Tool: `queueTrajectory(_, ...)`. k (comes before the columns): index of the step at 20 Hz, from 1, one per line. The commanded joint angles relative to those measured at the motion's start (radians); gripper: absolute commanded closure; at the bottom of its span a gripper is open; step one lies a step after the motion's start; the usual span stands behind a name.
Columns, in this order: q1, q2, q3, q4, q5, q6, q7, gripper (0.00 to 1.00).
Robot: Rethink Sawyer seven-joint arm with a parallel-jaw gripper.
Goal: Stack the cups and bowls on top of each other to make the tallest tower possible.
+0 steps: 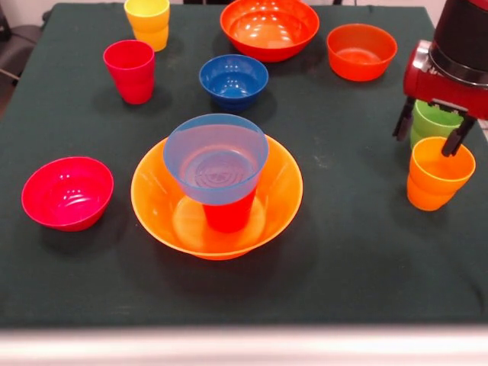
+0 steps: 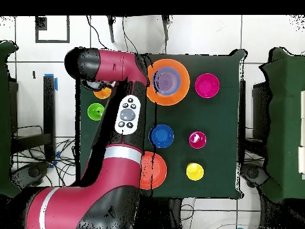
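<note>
Tower (image 1: 216, 191): light blue bowl on red-orange cup inside large orange bowl, table centre. Gripper (image 1: 435, 135) hung open, empty, over the orange cup (image 1: 436, 174) beside the green cup (image 1: 435, 120). Plastic judged light, stiff, slippery; best pinched across the rim wall.

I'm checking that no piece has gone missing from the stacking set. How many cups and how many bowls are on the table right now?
Cups: 5 - yellow, crimson, green, orange, red-orange in the tower
Bowls: 6 - large orange, light blue, dark blue, magenta, large red-orange, small orange-red
Total: 11
</note>
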Motion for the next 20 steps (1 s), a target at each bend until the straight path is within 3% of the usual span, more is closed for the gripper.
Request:
queueTrajectory(1, -0.03, 0.009, 0.167, 0.109, -0.017, -0.055, -0.045, 0.0)
queueTrajectory(7, -0.05, 0.01, 0.198, 0.161, -0.02, -0.111, -0.044, 0.0)
queueTrajectory(20, -0.051, 0.003, 0.204, 0.179, -0.032, -0.05, -0.028, 0.0)
